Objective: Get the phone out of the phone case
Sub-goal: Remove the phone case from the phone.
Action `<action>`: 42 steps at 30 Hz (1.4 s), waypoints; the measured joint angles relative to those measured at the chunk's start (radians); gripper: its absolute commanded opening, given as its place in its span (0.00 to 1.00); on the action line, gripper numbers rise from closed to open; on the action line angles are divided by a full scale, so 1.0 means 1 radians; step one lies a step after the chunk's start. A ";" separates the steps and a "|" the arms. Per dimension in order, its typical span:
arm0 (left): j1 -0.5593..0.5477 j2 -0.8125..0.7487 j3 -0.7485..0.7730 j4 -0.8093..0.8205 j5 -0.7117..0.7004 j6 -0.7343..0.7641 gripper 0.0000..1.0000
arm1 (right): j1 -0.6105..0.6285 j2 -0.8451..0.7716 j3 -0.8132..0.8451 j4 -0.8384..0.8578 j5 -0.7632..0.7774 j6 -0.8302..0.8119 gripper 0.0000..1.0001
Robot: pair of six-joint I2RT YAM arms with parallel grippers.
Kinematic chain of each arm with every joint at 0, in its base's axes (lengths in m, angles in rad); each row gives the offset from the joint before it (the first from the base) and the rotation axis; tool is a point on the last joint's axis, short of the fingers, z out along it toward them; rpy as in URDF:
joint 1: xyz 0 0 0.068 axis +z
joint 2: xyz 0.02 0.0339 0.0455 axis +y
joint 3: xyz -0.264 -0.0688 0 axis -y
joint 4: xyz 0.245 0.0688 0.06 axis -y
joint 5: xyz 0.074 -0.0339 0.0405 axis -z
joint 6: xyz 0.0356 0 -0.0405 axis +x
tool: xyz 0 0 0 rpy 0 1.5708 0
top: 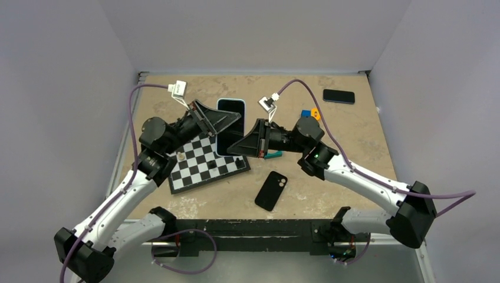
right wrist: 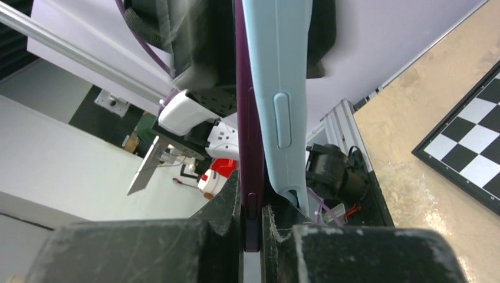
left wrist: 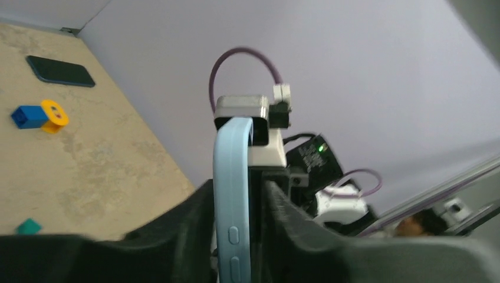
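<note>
2 grippers, left (top: pixel 216 121) and right (top: pixel 250 142), are at the phone (top: pixel 230 125), but only right clamps it. Its light-blue phone case (right wrist: pixel 283 71) looks soft and stretchy, best peeled at the lifted corner beside right's fingers.

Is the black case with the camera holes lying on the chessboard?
No, the black case lies on the bare table, to the right of the chessboard and apart from it.

Phone (top: pixel 232 109) is held above the table (top: pixel 354 141) at mid-field, black screen up, with a pale-blue rim. Left hand (top: pixel 226 122) is on its left edge and right hand (top: pixel 239 144) on its near end. Phone case (top: pixel 271 190) lies flat on the table, apart from the phone and nearer the bases, two holes showing. Chessboard (top: pixel 203 168) sits under the left arm.
</note>
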 measured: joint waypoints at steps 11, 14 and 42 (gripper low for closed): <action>-0.104 -0.146 0.013 -0.342 0.077 0.310 0.58 | -0.166 -0.209 -0.182 0.013 -0.010 0.039 0.00; -0.139 -0.104 0.009 -0.344 0.090 0.352 0.51 | -0.179 -0.235 -0.202 0.014 -0.022 0.050 0.00; -0.153 0.058 0.097 -0.422 0.292 0.704 0.00 | -0.193 -0.450 -0.315 0.236 -0.216 0.282 0.00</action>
